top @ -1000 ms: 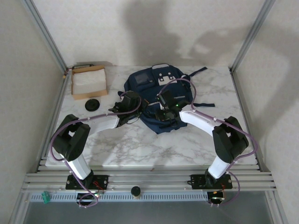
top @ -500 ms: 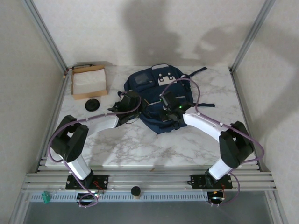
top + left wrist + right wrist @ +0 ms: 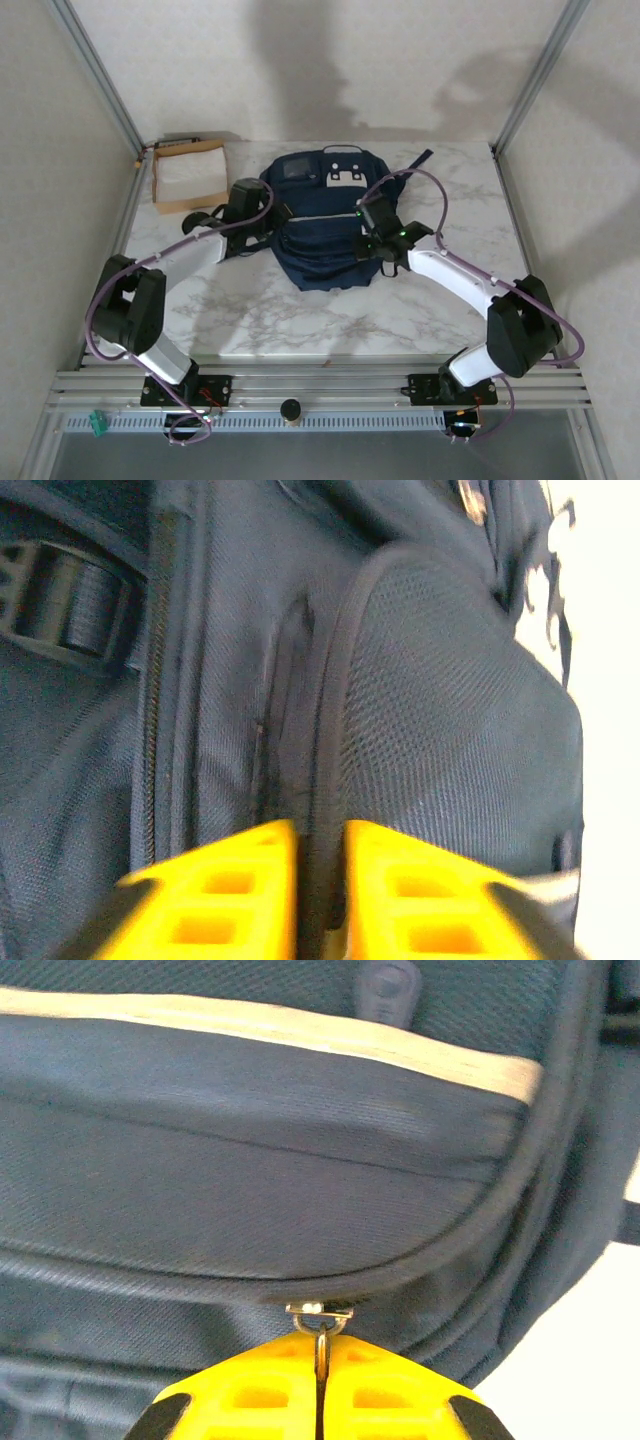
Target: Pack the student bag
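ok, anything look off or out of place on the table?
Nothing spilled or damaged. The student bag lies flat, front up, with one strap trailing off its far right corner. The right gripper is pinched on a zipper pull at the edge of the front pocket, which looks deliberate rather than a snag.

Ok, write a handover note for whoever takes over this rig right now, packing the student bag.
Left gripper: jaws narrowly apart astride the side-pocket trim; grip unclear.
Right gripper: shut on the front pocket's zipper pull.
Student bag: flat at mid-table; cardboard box at the far-left corner.
Done: zipper pull gripped.
To do: probably unzip, load, zip up.
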Tool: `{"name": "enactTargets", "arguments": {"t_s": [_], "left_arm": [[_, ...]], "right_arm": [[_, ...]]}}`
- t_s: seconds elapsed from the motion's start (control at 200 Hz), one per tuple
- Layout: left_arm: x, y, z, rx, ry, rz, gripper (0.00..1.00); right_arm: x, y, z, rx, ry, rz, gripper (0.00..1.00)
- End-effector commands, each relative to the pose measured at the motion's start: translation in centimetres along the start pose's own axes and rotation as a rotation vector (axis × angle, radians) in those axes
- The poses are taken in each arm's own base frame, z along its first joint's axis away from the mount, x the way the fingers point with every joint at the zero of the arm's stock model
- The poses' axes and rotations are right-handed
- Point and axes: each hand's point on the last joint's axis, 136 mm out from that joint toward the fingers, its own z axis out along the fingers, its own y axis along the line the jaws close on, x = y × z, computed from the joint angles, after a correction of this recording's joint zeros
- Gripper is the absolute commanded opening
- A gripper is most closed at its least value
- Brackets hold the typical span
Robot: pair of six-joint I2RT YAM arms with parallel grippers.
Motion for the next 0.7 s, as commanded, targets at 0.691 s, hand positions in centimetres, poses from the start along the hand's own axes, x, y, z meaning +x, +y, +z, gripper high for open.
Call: {"name": "enactTargets", "arguments": {"t_s": [0.691], "left_arm": [[6.3, -1.6, -2.3, 0.142, -0.069, -0.433, 0.56]], "right_arm": [[-1.1, 1.6, 0.2, -0.042, -0.026, 0.046, 0.00]]}}
